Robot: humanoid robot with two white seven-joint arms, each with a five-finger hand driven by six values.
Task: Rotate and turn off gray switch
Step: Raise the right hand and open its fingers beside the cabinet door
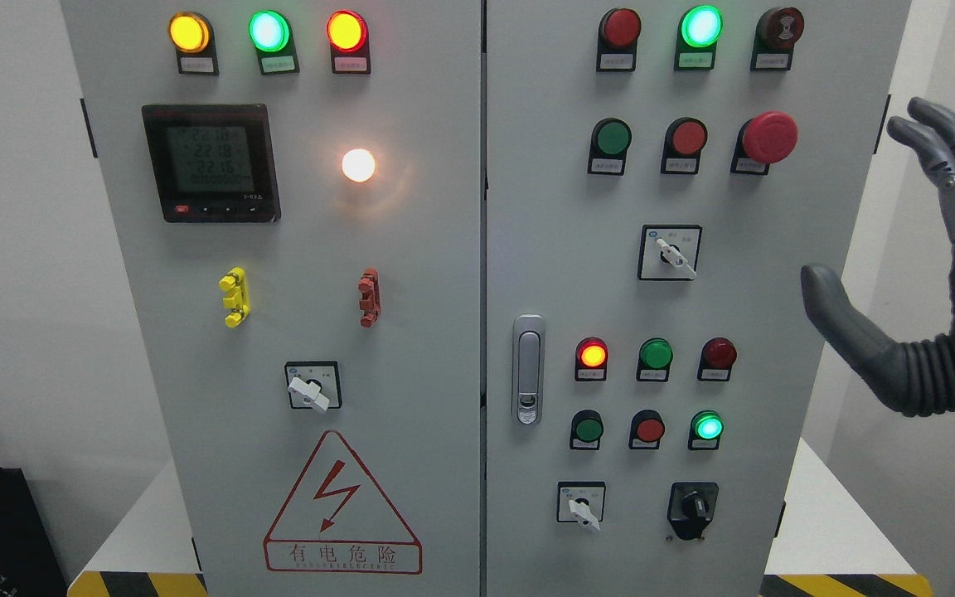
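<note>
A grey electrical cabinet [444, 274] fills the head view. It carries three pale grey rotary switches on square plates: one on the left door [312, 388], one at the upper right door [671, 254] and one at the lower right [582, 504]. All three handles point down to the right. My right hand [875, 215] is raised beside the cabinet's right edge, with its fingers [942, 149] spread and the thumb [838, 307] held out. It holds nothing and touches no switch. The left arm is out of view.
A black rotary switch [693, 506] sits beside the lower right grey one. A red mushroom button [768, 138], lit lamps, push buttons, a door latch [528, 369] and a meter [210, 162] cover the panel. Yellow-black tape marks the floor edge.
</note>
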